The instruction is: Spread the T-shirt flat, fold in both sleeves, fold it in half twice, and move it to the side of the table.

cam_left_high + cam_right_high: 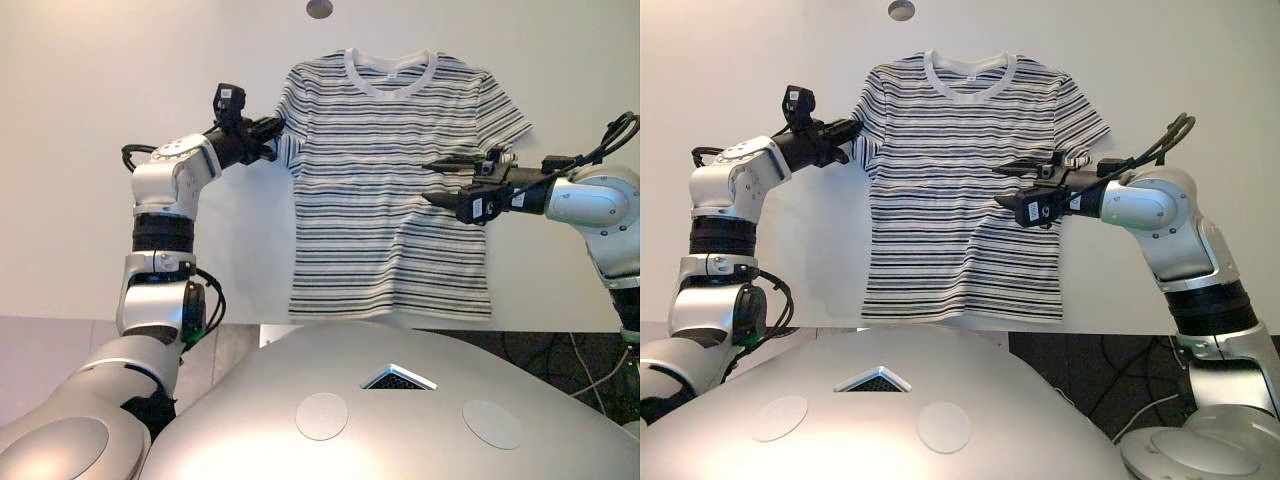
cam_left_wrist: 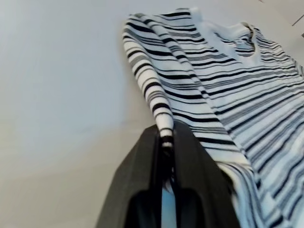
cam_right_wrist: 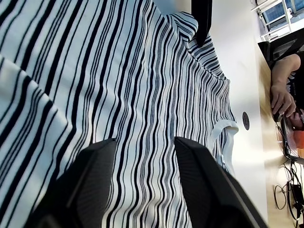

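Note:
A black-and-white striped T-shirt (image 1: 370,190) lies spread flat on the white table (image 1: 100,80), collar at the far side and hem toward me. My left gripper (image 1: 277,129) is at the shirt's left sleeve, shut on the sleeve's edge (image 2: 164,130), which is lifted slightly off the table. My right gripper (image 1: 430,182) hovers over the right half of the shirt's body, open, with nothing between its fingers (image 3: 99,161). Beyond the stripes in the right wrist view, the left gripper (image 3: 202,19) appears at the far sleeve.
A small grey round disc (image 1: 319,8) sits in the table beyond the collar. White tabletop extends to both sides of the shirt. The table's near edge (image 1: 120,318) runs just below the hem, with floor and cables (image 1: 590,370) beyond it.

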`<move>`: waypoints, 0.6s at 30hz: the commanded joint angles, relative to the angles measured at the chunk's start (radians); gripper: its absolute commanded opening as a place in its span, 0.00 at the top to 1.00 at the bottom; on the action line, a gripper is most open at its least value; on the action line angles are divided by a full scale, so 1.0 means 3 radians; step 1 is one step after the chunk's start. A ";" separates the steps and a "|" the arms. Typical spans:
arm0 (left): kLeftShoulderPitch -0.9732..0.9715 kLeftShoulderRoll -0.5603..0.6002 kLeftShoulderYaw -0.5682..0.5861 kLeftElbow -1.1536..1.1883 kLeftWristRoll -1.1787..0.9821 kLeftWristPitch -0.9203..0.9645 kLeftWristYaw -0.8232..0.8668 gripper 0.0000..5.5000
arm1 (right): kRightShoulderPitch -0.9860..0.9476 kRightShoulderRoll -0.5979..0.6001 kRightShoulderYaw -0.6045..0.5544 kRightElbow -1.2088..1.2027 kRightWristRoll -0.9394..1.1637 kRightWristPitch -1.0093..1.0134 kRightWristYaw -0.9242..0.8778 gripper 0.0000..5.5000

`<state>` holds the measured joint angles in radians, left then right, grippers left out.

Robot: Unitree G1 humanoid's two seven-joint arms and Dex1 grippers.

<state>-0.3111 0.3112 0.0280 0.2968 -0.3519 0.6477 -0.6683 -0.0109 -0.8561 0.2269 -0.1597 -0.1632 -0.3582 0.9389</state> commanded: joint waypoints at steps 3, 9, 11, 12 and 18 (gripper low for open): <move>0.0126 -0.0066 -0.0081 -0.0584 -0.0078 0.0146 0.0048 1.00 | -0.0100 0.0034 0.0068 0.0089 -0.0060 -0.0023 -0.0018 0.58; 0.0098 -0.0157 -0.0144 -0.0664 -0.0018 0.0158 0.0217 1.00 | -0.0109 0.0097 0.0152 0.0190 -0.0119 -0.0062 -0.0060 0.58; 0.0083 -0.0185 -0.0158 -0.0657 -0.0011 0.0159 0.0272 1.00 | -0.0115 0.0116 0.0169 0.0191 -0.0126 -0.0051 -0.0058 0.58; 0.0074 -0.0196 -0.0164 -0.0663 -0.0011 0.0163 0.0295 1.00 | -0.0117 0.0126 0.0179 0.0191 -0.0132 -0.0046 -0.0057 0.58; 0.0055 -0.0290 -0.0230 -0.0851 -0.0082 0.0285 0.0393 1.00 | -0.0150 0.0191 0.0251 0.0259 -0.0161 -0.0050 -0.0048 0.58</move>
<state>-0.2814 0.2314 -0.0338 0.0726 -0.3714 0.7087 -0.5668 -0.0325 -0.8078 0.2921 -0.0909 -0.2021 -0.3747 0.9253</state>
